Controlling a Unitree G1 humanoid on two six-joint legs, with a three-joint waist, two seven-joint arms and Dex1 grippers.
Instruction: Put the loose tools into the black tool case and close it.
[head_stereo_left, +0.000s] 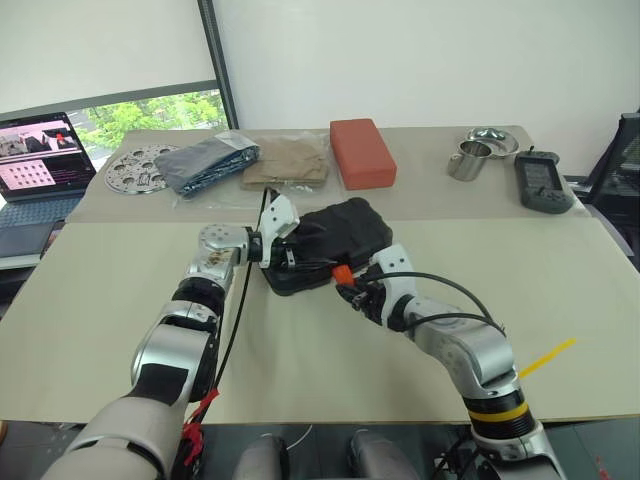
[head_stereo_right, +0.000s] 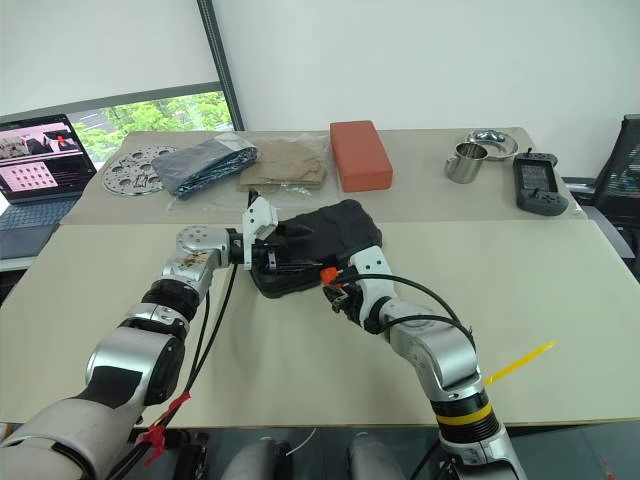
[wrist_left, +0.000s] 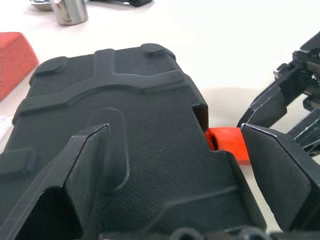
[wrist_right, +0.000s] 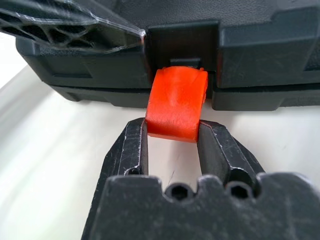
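While the flat black plastic tool case (head_stereo_left: 325, 243) lies closed on the pale bench (head_stereo_left: 120, 300), both arms meet at it near the middle of the bench. The right gripper (wrist_right: 172, 137) sits at the case's front edge with its two black fingers (wrist_right: 134, 150) partly closed on either side of the small orange latch (wrist_right: 176, 102); both fingertips touch the latch's sides, so the latch is pinched between them, hanging out from its notch in the lid. The left gripper (wrist_left: 175, 150) reaches in from the case's left end with its jaws spread wide; one black finger (wrist_left: 87, 160) rests on the textured outer shell of the lid, while the other finger (wrist_left: 280, 170) stands off the front edge, just beside the orange latch and close to the right gripper's fingers, gripping nothing. Beyond both grippers, at the far side of the bench, lies a red-orange brick-shaped block (head_stereo_left: 361, 151), well apart from the case. To the far left of the left gripper sit folded cloths in clear bags (head_stereo_left: 245, 162) and a round perforated metal disc (head_stereo_left: 140, 169); to the far right of the right gripper stand a steel mug (head_stereo_left: 469, 160) and a dark handheld device (head_stereo_left: 542, 183).
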